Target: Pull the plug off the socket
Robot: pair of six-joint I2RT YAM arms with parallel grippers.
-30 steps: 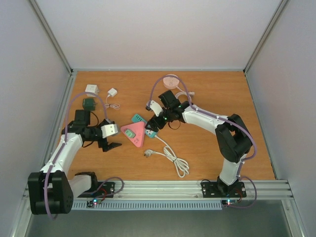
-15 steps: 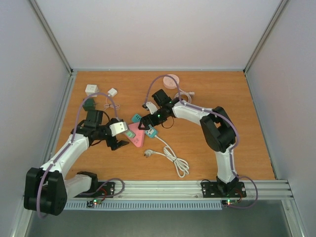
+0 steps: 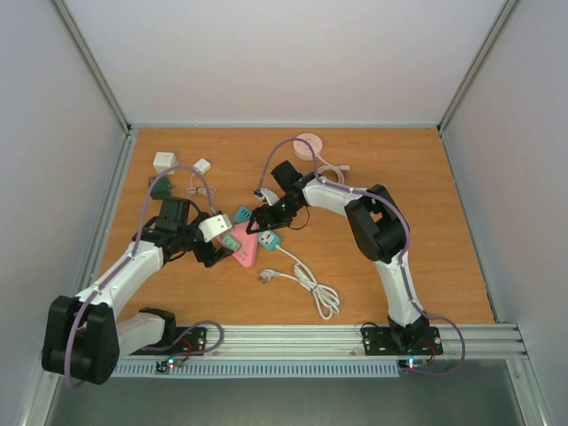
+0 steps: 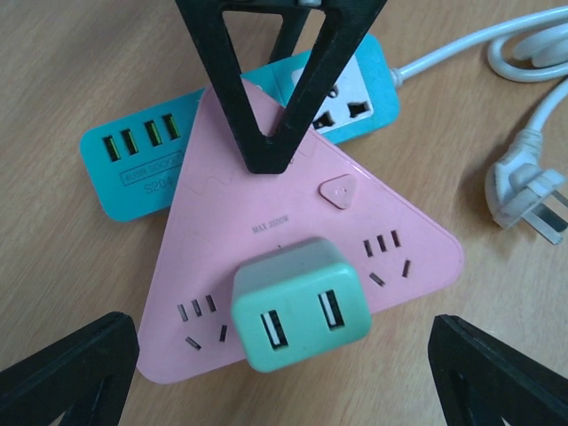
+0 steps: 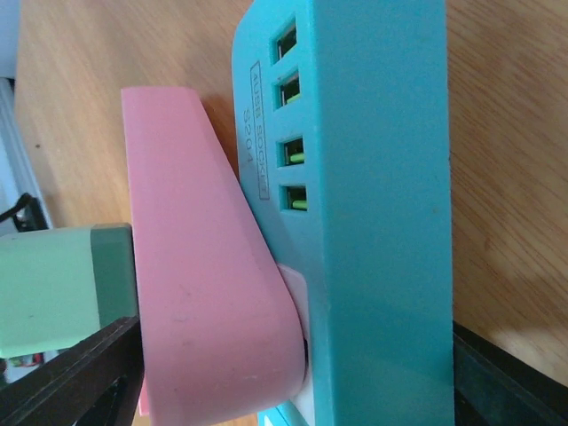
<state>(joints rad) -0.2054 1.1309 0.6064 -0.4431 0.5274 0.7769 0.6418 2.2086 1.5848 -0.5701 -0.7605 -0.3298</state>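
Mint-green cube plug (image 4: pixel 302 302) sits in pink triangular socket (image 4: pixel 266 222). Left end effector (image 4: pixel 284 377) open astride it; right end effector (image 5: pixel 288 373) open over teal power strip (image 5: pixel 373 177). Risk: unclamped socket lifts with plug.

The teal power strip (image 4: pixel 133 169) lay partly hidden under the pink triangular socket (image 4: pixel 293 222). The white cable (image 4: pixel 461 46) ran off the left wrist view's right edge. Of the left gripper (image 4: pixel 284 324), only black finger corners showed. In the right wrist view the green plug (image 5: pixel 53 288) was cropped at left; whether the right gripper (image 5: pixel 293 333) pinched the stack was unclear.
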